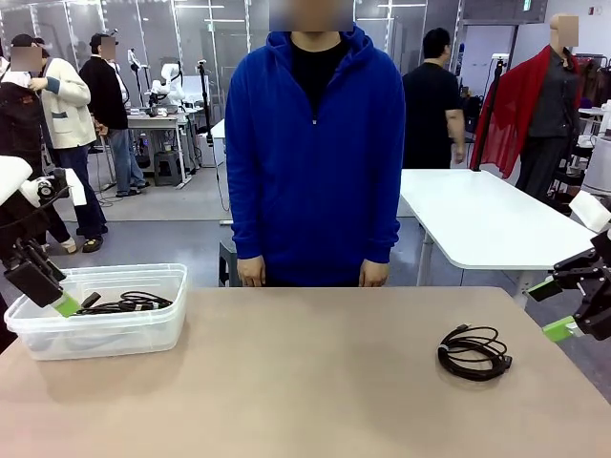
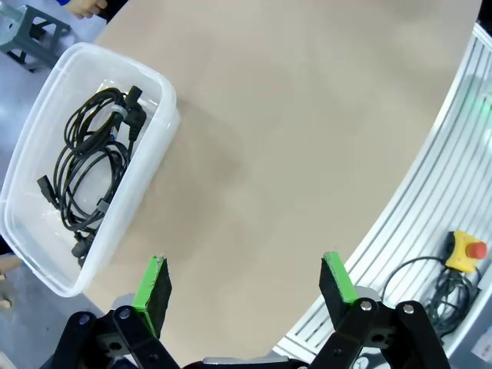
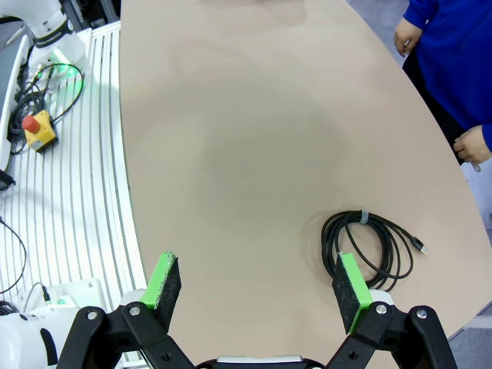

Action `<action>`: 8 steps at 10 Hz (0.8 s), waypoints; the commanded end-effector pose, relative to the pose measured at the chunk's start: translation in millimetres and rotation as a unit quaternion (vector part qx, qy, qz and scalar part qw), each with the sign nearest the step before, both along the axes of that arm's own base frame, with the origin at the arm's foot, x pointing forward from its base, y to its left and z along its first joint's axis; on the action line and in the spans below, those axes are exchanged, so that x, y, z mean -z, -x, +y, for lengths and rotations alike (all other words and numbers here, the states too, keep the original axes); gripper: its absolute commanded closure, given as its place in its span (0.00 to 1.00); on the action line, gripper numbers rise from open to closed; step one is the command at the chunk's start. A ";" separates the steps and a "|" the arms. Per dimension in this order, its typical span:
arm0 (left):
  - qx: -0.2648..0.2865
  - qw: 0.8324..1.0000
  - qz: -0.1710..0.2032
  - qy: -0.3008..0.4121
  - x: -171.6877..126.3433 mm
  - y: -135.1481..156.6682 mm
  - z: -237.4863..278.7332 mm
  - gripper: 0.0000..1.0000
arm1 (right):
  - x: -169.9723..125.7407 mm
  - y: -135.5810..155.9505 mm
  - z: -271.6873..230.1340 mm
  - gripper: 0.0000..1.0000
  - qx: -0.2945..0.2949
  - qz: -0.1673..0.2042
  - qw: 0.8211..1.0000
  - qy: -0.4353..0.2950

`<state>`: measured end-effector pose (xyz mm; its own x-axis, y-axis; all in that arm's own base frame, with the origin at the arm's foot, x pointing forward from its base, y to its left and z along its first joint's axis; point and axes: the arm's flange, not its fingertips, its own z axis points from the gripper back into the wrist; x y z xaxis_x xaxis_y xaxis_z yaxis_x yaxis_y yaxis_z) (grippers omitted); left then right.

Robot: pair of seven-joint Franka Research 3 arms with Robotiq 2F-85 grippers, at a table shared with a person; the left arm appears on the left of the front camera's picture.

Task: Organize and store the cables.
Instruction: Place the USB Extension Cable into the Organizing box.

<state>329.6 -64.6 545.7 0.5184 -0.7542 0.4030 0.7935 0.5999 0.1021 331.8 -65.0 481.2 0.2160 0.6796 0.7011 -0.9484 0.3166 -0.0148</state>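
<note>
One coiled black cable (image 1: 474, 352) lies on the tan table at the right, seen as a round coil (image 3: 369, 247) in the right wrist view. More black cables (image 1: 129, 303) lie inside the clear plastic bin (image 1: 143, 334) at the left; from the left wrist they show as tangled coils (image 2: 92, 165) in the bin (image 2: 157, 146). My left gripper (image 1: 59, 305) hangs open high above the table beside the bin, its pads (image 2: 151, 286) wide apart with nothing between them. My right gripper (image 1: 551, 307) stands open at the table's right edge, empty, with its pads well above the coil.
A person in a blue hoodie (image 1: 315, 153) stands at the far edge, hands (image 1: 251, 274) resting by the table. A red emergency stop button (image 3: 37, 131) and wiring lie on the ribbed white base beside the table. A white table (image 1: 487, 219) stands behind.
</note>
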 end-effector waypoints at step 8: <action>0.001 1.000 -0.002 -0.009 -3.8 0.8 -1.7 0.02 | 0.3 -14.0 8.7 0.00 0.029 0.012 0.999 0.004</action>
